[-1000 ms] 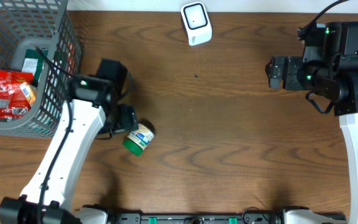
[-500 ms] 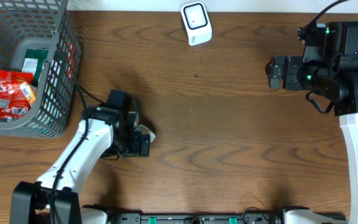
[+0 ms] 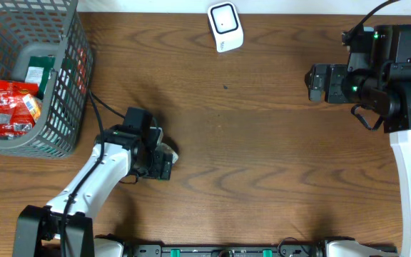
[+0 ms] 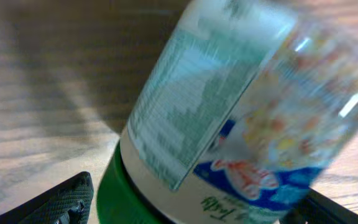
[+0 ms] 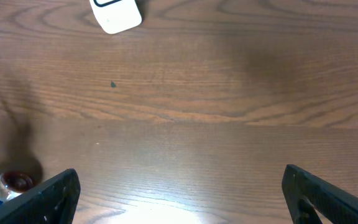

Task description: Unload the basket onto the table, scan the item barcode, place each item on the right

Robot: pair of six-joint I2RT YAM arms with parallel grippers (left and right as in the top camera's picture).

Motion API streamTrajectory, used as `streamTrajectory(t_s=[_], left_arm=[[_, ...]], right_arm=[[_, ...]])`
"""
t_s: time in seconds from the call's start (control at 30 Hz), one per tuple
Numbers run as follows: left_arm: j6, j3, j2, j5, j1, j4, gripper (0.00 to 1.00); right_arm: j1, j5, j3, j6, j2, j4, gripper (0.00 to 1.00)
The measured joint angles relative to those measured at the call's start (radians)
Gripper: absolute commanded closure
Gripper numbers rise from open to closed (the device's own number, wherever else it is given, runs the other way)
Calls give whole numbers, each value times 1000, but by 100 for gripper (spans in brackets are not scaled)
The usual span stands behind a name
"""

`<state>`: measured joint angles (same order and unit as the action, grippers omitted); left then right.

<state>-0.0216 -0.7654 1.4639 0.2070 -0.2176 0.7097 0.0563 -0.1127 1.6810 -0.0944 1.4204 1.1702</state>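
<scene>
A small jar (image 4: 229,118) with a green lid and a printed paper label lies on its side on the wooden desk (image 3: 262,164), near the left-hand front. The left tool (image 3: 155,160) is lowered right over it with its jaws spread wide, one finger on each side of the jar and not yet pressing on it.

The jar is round and lying down, so uneven finger contact as the jaws close could roll it out from between them. Its smooth label may also slip if the grip lands near the lid edge. The barcode cannot be made out in the blurred wrist view. If it ends up under a finger or turned away, the scan would likely fail.

The white scanner (image 3: 225,26) sits well apart at the far middle edge, so a weak hold risks a drop on the way. The right tool (image 3: 315,83) hovers open at the far right, holding nothing. A grey basket (image 3: 73,86) of packets stands at the far left.
</scene>
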Motion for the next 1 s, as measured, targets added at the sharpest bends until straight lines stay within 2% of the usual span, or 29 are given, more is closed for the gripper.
streamTrajectory(t_s=[0.17, 0.3, 0.67, 1.0], left_arm=[[4, 27, 0, -3, 0, 8, 10], [13, 39, 0, -3, 0, -11, 17], [49, 39, 0, -3, 0, -50, 17], [57, 39, 0, 117, 0, -65, 19]], right_arm=[[0, 0, 0, 0, 0, 0, 1], [0, 0, 0, 0, 0, 0, 1], [0, 0, 0, 0, 0, 0, 1], [0, 0, 0, 0, 0, 0, 1]])
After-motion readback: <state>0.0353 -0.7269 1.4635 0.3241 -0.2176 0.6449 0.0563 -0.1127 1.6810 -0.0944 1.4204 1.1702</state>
